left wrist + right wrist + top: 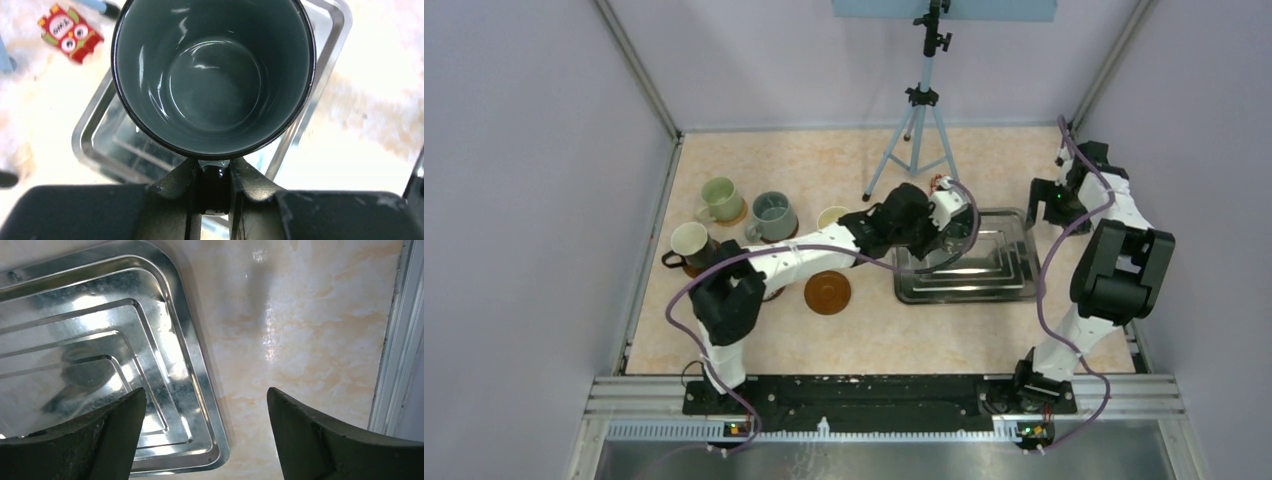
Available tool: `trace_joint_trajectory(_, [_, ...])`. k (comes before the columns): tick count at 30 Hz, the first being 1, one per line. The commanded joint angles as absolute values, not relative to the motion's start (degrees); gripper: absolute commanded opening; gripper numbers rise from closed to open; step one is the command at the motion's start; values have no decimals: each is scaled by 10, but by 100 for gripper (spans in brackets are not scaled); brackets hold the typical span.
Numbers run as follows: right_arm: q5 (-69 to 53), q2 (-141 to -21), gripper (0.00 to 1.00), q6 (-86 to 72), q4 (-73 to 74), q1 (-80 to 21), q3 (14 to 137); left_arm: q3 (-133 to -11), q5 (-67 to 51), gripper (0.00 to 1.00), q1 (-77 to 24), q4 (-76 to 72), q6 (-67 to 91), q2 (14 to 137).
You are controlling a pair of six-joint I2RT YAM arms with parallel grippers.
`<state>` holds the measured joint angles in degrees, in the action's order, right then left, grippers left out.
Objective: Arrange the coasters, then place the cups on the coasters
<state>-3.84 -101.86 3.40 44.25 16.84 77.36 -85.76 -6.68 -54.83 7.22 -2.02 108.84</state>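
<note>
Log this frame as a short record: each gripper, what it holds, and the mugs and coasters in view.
left gripper: shut on the handle of the dark mug, over the steel tray
right gripper: open, holding nothing, by the tray's far right corner
mugs at left: pale green mug, grey-blue mug, white mug
bare coaster: one, beside the left arm
</note>
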Motion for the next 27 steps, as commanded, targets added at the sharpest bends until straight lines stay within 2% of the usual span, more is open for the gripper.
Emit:
trace_joint_trajectory(1, [-38,-1028,89,33,440,170,827,-784,-112,0,-518,48,-60,959])
trace_joint_trajectory(6, [-70,-1045,89,26,462,170,857,-651,-111,0,-473,53,-103,839])
trace_joint_trajectory(16, [-113,-1047,90,16,491,170,892,-514,-124,0,-402,166,-133,661])
trace_joint_trajectory(27, [-113,-1048,90,16,489,169,884,-449,-95,0,-361,231,-96,585])
